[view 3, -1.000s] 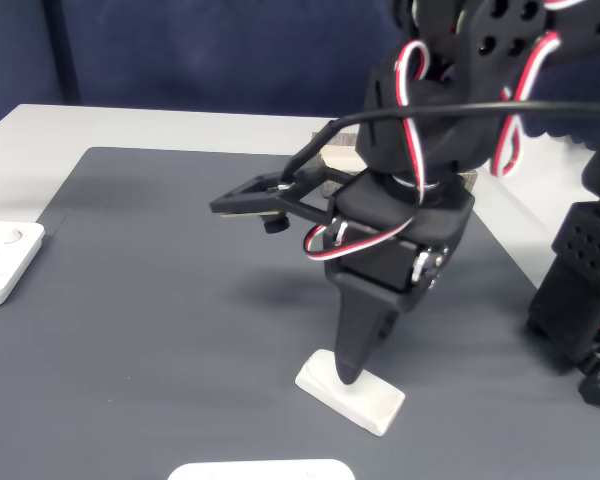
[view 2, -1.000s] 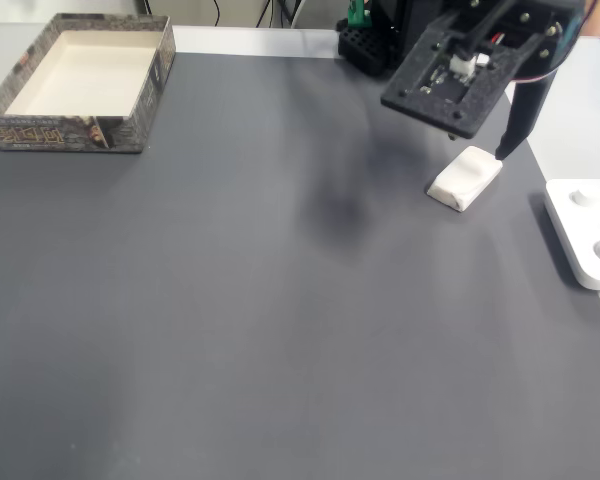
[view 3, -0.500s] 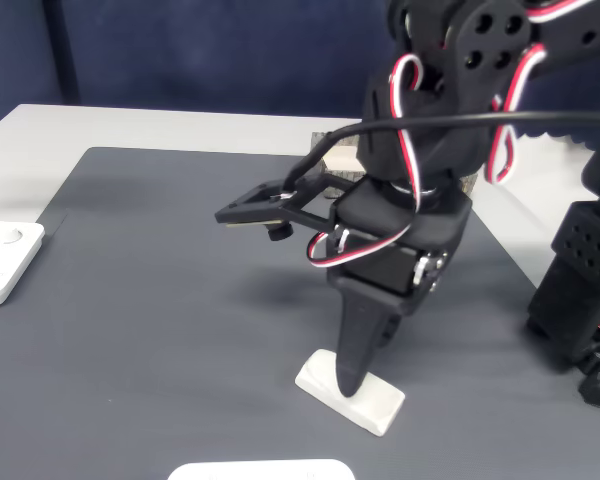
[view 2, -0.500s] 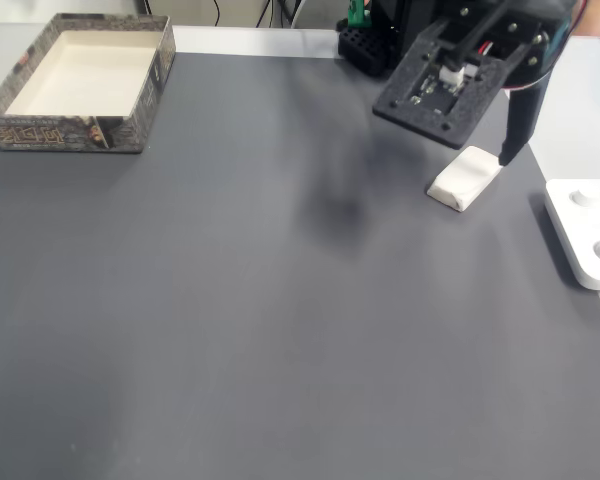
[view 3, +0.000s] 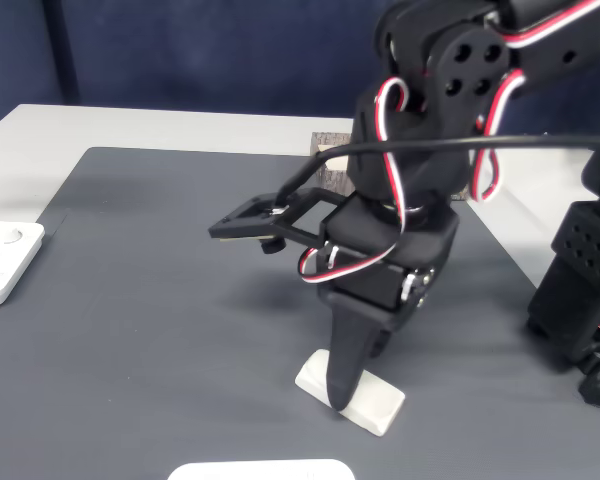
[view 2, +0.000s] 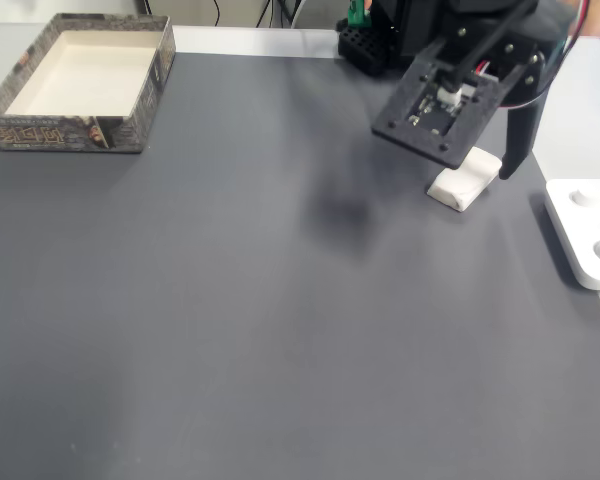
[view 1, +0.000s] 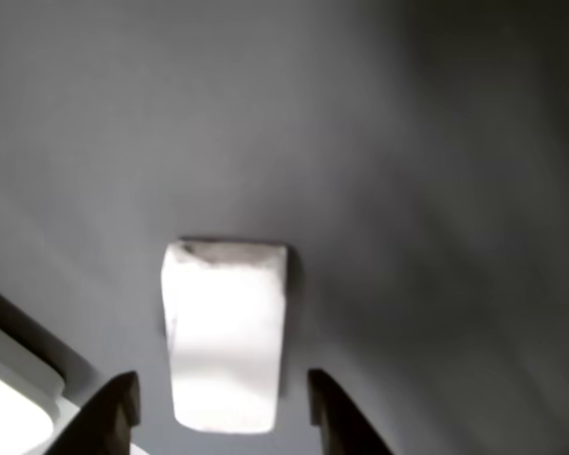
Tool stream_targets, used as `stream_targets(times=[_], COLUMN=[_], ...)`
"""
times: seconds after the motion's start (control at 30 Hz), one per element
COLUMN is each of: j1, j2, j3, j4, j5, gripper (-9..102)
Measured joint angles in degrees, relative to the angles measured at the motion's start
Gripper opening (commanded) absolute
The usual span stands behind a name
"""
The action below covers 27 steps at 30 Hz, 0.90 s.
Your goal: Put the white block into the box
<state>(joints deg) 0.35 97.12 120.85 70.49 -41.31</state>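
Step in hand, by the look of it: the grasp. Block (view 1: 226,334) flat on the dark worktop (view 2: 230,300), toward the right side in a fixed view (view 2: 464,180), well apart from the box (view 2: 80,80) at the far left corner. Hand (view 1: 218,408) spread, one fingertip on each side of the block in the other view, neither yet touching. Seen from the side (view 3: 348,395), one finger low against the block's near edge.

To do it well: lower until the fingertips nearly meet the worktop, so the squeeze lands on the block's flanks and not its rounded top edges. Keep the block centred between the fingers; in the other view, about the same gap on either side. Close gently, since the block looks soft and chipped. Lift straight up before swinging, clear of the white device (view 2: 586,232) just beside. Carry high enough to pass over the box wall.
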Motion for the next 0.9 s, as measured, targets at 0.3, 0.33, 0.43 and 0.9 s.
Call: stream_targets(times=[0.3, 0.33, 0.43, 0.9], j1=[0.0, 0.0, 0.0, 0.0], j2=[-0.97, -0.97, -1.05, -1.85], j3=[0.0, 0.09, 0.62, 0.62], j4=[-0.44, -0.44, -0.53, -0.53], j5=[-0.18, -0.79, -2.99, -6.59], gripper=[27, 27, 27, 27])
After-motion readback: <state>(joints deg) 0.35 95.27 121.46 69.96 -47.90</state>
